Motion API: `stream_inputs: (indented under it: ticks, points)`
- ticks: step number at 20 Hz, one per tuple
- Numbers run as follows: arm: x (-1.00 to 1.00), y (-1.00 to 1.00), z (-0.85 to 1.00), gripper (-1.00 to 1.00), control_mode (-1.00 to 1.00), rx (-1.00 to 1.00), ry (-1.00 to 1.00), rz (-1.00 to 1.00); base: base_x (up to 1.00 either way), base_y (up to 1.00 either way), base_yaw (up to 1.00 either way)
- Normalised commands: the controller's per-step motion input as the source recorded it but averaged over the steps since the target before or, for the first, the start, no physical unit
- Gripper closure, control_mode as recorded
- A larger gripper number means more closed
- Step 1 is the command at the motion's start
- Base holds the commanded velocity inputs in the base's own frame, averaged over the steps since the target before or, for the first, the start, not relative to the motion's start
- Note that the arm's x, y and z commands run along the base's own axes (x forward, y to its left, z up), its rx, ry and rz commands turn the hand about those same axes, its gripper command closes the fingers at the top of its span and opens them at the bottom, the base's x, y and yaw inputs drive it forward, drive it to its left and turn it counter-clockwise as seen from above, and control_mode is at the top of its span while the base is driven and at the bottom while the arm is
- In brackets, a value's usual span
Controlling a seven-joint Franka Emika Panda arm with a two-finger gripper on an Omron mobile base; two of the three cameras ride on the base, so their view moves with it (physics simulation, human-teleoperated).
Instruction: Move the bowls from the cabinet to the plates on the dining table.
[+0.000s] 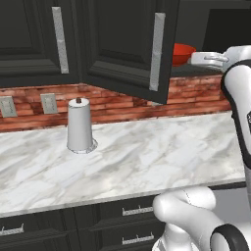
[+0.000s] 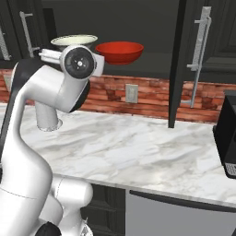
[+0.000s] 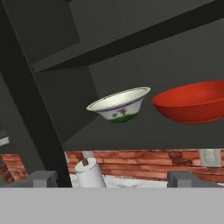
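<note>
Both bowls stand on the shelf of the open black cabinet (image 1: pixel 122 44). In the hand view the cream-white bowl (image 3: pixel 119 104) with green markings is at centre, and the glossy red bowl (image 3: pixel 192 101) is to its right. My gripper (image 3: pixel 113 178) is open, empty, below and short of both bowls. From the right base view, the cream bowl (image 2: pixel 73 40) is just behind my wrist and the red bowl (image 2: pixel 119 51) is beside it. My hand (image 1: pixel 210 60) is a little below the red bowl (image 1: pixel 182 53), to its left. The plates and dining table are out of view.
A cabinet door (image 2: pixel 177 64) with a silver bar handle (image 2: pixel 199 46) hangs open to the right of the shelf; another open door (image 1: pixel 132 49) stands to the left. A paper towel roll (image 1: pixel 79 125) stands on the marble counter (image 1: pixel 147 157) against the brick wall. A black appliance (image 2: pixel 228 138) sits far right.
</note>
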Motion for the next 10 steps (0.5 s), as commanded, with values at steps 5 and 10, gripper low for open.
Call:
stream_inputs:
  ticks: [5, 10]
  points:
    - [0.45, -0.01, -0.12, -1.00, -1.00, 0.04, -0.02, -0.02, 0.00, 0.00, 0.00]
    - [0.50, 0.02, -0.06, -1.00, -1.00, 0.05, 0.00, -0.02, 0.00, 0.00, 0.00]
